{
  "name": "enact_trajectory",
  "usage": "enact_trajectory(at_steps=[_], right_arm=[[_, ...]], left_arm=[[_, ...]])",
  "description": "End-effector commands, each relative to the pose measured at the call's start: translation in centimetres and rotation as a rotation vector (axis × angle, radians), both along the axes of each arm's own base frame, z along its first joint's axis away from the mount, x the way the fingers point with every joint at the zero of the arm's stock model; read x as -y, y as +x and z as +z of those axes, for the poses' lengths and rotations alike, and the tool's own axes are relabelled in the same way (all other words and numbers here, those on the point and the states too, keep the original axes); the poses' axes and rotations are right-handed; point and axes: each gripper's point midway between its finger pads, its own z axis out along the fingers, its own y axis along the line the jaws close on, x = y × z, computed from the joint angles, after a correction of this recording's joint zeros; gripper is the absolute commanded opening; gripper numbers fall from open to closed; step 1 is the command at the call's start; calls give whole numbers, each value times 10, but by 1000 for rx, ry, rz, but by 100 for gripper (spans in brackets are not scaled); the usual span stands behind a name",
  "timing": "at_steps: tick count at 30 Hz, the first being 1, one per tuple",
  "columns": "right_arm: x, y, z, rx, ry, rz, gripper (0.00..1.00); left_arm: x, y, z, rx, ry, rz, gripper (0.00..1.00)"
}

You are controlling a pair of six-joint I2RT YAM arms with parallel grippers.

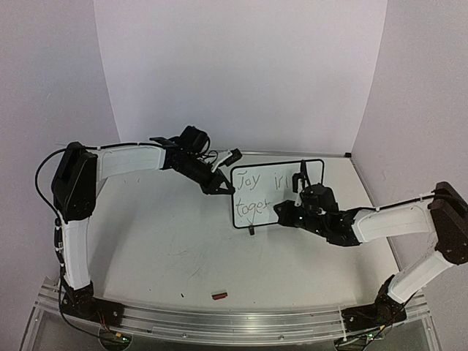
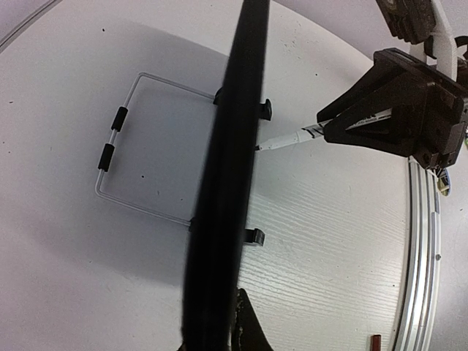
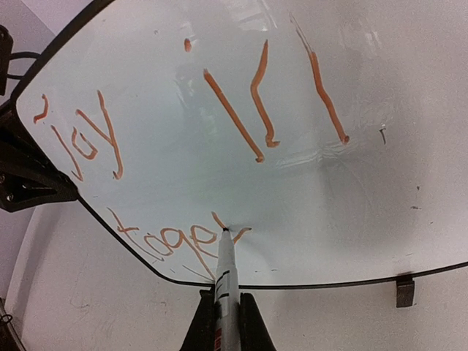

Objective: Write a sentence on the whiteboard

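The whiteboard (image 1: 281,196) stands upright mid-table on small black feet. The sentence (image 1: 252,191) reads "Joy in" with "toget" below; in the right wrist view its strokes (image 3: 241,102) look orange-red. My left gripper (image 1: 219,183) is shut on the board's left edge; in the left wrist view the board (image 2: 230,168) is an edge-on dark band between the jaws of that gripper (image 2: 219,322). My right gripper (image 1: 296,212) is shut on a white marker (image 3: 225,281), its tip touching the board after "toge". That marker also shows in the left wrist view (image 2: 289,139).
A wire stand (image 2: 121,139) props the board from behind. A small red cap (image 1: 219,295) lies near the front rail (image 1: 234,325). White walls close in the table on three sides.
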Motion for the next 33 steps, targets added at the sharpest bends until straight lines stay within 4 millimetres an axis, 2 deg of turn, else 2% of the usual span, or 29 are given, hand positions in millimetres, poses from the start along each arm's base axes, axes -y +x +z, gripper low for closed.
enact_trajectory(at_steps=[1,7,11,19,26,33], right_arm=[[10,1,-18,-33,-19,-46,0],[14,-4,-30,-59,-27,-51,0],[16,-2,-27,-49,-28,-64,0],[19,3,-3,8,-7,-89,0],[17,-4,26,59,41,-44,0],[20,-1,36,84,23,-58,0]], left_arm=[[-11,-2,6,33,41,16,0],[-11,-2,6,34,40,17,0],[-11,-2,6,35,41,15,0],[-11,-2,7,36,39,16,0],[-11,-2,8,39,38,17,0],[-11,-2,7,38,39,17,0]])
